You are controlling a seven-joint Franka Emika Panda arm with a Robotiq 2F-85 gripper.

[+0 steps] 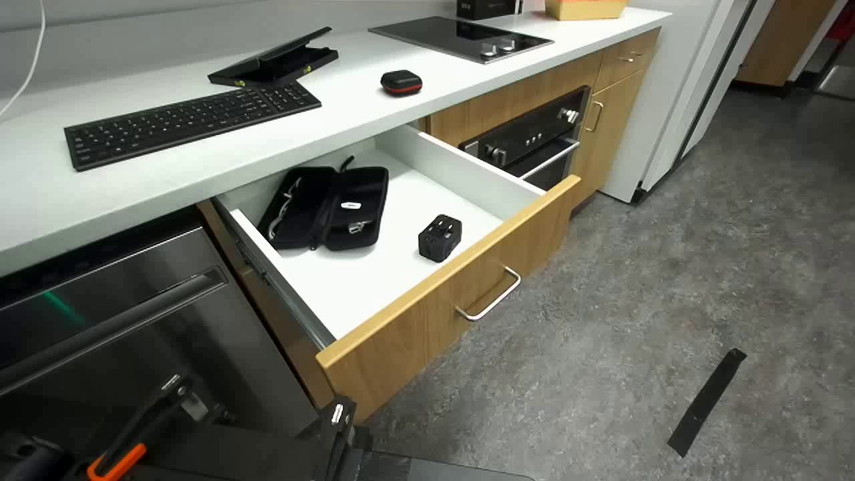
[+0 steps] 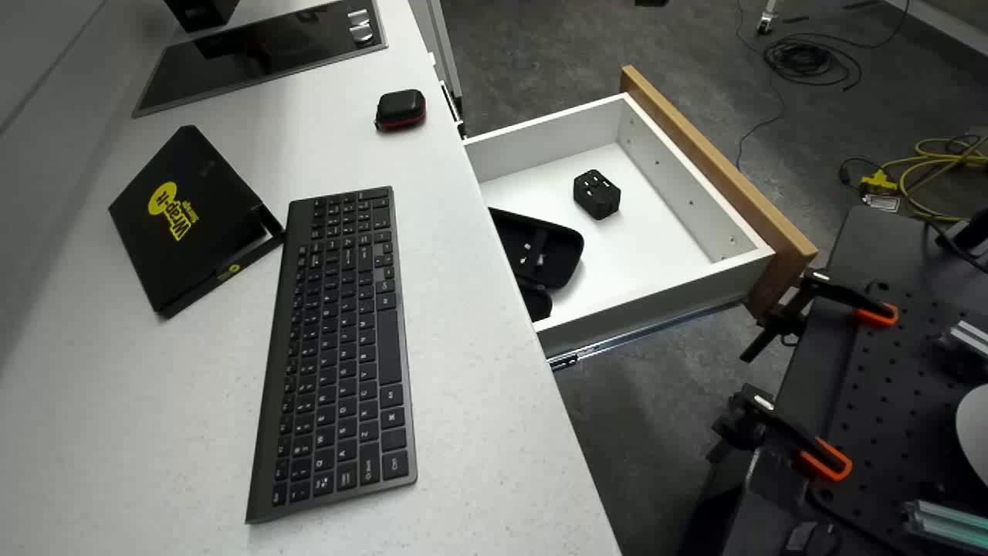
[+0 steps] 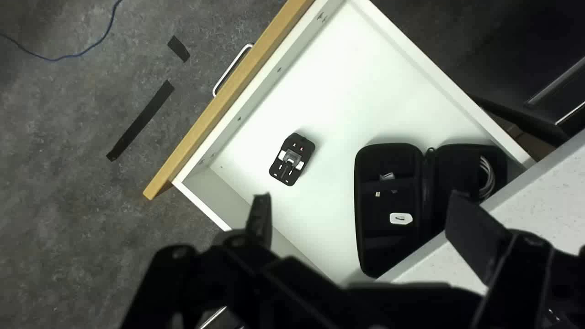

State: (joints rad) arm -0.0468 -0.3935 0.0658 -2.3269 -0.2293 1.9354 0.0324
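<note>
My gripper (image 3: 360,196) stands open in the wrist view, its fingers (image 3: 260,219) wide apart and nothing between them. Beyond it lies a pulled-out white drawer (image 3: 365,91) with a wooden front, seen in both exterior views (image 1: 394,287) (image 2: 664,247). On the drawer floor, near the front, sits a black plug adapter (image 3: 292,159), also in both exterior views (image 1: 441,238) (image 2: 597,194). An unzipped black case (image 3: 388,183) lies spread at the back, with small items and a coiled cable inside. The countertop hides part of that case. My gripper appears to touch neither thing.
The white countertop (image 2: 463,386) overhangs the drawer's back. On it are a keyboard (image 2: 340,347), a black box (image 2: 193,220) with yellow print, a small black-and-red case (image 2: 400,109) and a cooktop (image 2: 270,46). A black base table (image 2: 888,371) with orange-handled clamps stands near the drawer front.
</note>
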